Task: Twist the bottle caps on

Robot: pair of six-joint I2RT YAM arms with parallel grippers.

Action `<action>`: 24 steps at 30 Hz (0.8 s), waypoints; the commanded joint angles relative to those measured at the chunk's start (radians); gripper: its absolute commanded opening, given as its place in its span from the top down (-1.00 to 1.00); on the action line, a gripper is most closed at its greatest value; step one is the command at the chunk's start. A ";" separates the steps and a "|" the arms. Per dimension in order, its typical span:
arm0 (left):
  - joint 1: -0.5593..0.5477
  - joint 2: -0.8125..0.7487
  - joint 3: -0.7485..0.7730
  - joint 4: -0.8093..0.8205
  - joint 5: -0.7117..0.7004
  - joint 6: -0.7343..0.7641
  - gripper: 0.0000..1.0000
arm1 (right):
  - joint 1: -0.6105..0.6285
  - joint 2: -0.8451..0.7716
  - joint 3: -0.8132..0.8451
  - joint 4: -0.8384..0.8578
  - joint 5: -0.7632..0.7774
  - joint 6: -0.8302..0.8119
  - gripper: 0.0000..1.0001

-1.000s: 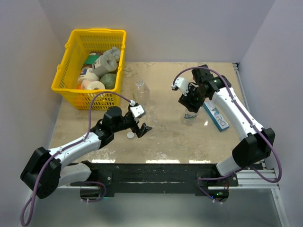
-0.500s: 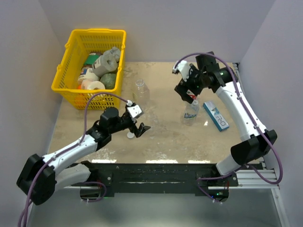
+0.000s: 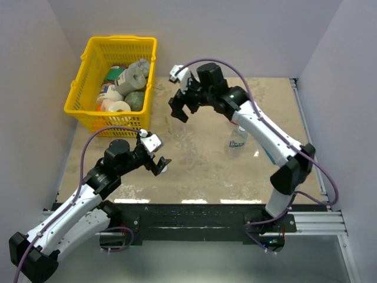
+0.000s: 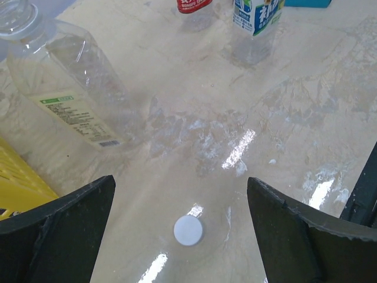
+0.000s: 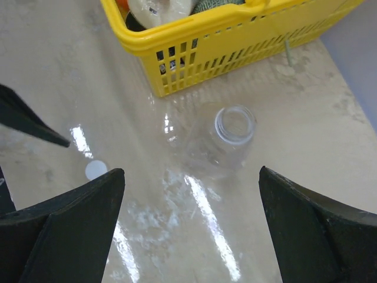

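A white bottle cap lies flat on the table, seen between the fingers of my open left gripper, which hovers well above it. The same cap shows at the left of the right wrist view. A clear, squarish bottle stands uncapped with its mouth open, right below my open, empty right gripper. In the left wrist view this bottle stands at the upper left. A blue-labelled bottle and a red-labelled bottle stand farther off.
A yellow basket full of assorted items stands at the back left, close to the clear bottle; its wall fills the top of the right wrist view. The corner of a blue box shows beyond the labelled bottles.
My right gripper has opened, risen off the blue-labelled bottle and swung left to above the clear bottle. The left arm has drawn back a little, its gripper still over the white cap.
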State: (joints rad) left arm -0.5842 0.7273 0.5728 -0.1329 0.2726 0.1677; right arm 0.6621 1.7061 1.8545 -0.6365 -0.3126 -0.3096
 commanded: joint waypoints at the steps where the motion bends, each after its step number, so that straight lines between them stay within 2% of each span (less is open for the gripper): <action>1: 0.024 -0.037 0.087 -0.109 -0.024 0.041 -0.99 | 0.008 0.133 0.104 0.150 0.084 0.141 -0.98; 10: 0.098 -0.040 0.107 -0.096 -0.004 0.033 -0.99 | 0.010 0.268 0.189 0.172 0.150 0.148 -0.97; 12: 0.101 -0.042 0.105 -0.088 0.000 0.035 -0.99 | 0.014 0.293 0.196 0.173 0.142 0.152 -0.89; 13: 0.101 -0.039 0.105 -0.086 0.004 0.038 -0.99 | 0.016 0.299 0.198 0.176 0.135 0.152 -0.80; 14: 0.101 -0.039 0.105 -0.085 0.008 0.041 -0.99 | 0.017 0.311 0.199 0.179 0.106 0.147 -0.59; 15: 0.101 -0.035 0.102 -0.082 0.013 0.041 -0.99 | 0.016 0.319 0.209 0.181 0.093 0.144 -0.47; 16: 0.101 -0.029 0.099 -0.079 0.014 0.042 -0.99 | 0.017 0.326 0.213 0.178 0.084 0.141 -0.19; 18: 0.101 -0.025 0.091 -0.065 0.022 0.041 -0.99 | 0.017 0.329 0.218 0.173 0.052 0.127 0.11; 19: 0.101 -0.017 0.087 -0.057 0.025 0.038 -0.99 | 0.018 0.329 0.216 0.167 0.046 0.119 0.42; 21: 0.101 -0.006 0.076 -0.028 0.028 0.030 -0.99 | 0.016 0.314 0.203 0.152 0.034 0.112 0.62; 22: 0.101 0.009 0.075 -0.021 0.033 0.029 -0.99 | 0.016 0.302 0.195 0.132 0.030 0.093 0.83; 24: 0.101 0.026 0.072 0.002 0.040 0.024 -0.99 | 0.018 0.247 0.148 0.126 0.017 0.067 0.97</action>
State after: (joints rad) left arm -0.4908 0.7261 0.6369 -0.2119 0.2813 0.2016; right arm 0.6739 2.0411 2.0270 -0.4957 -0.2401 -0.1963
